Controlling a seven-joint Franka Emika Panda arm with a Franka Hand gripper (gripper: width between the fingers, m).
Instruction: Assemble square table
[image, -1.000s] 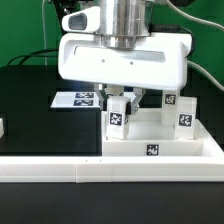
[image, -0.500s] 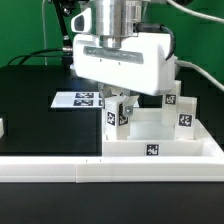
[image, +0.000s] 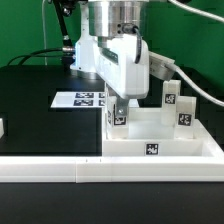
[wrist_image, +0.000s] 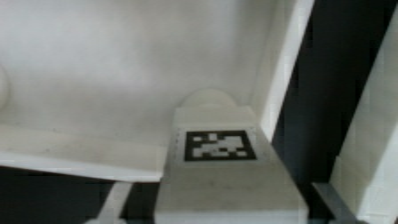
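The square table slab (image: 165, 142) lies white with a raised rim and a tag on its front side. My gripper (image: 119, 106) is shut on a small white tagged leg (image: 118, 114), upright at the slab's corner on the exterior view's left. In the wrist view the leg (wrist_image: 217, 150) fills the gap between my dark fingers (wrist_image: 320, 203), with the slab (wrist_image: 125, 80) behind it. My gripper (wrist_image: 228, 208) holds the leg near its top. Two more legs (image: 171, 97) (image: 185, 113) stand upright on the slab's far right side.
The marker board (image: 78, 99) lies flat on the black table behind the slab's left side. The long white L-shaped rail (image: 90, 172) runs along the front. A small white piece (image: 2, 127) sits at the exterior view's left edge.
My hand has turned about its vertical axis with the leg in it; its broad face now points sideways. The leg stays at the same corner.
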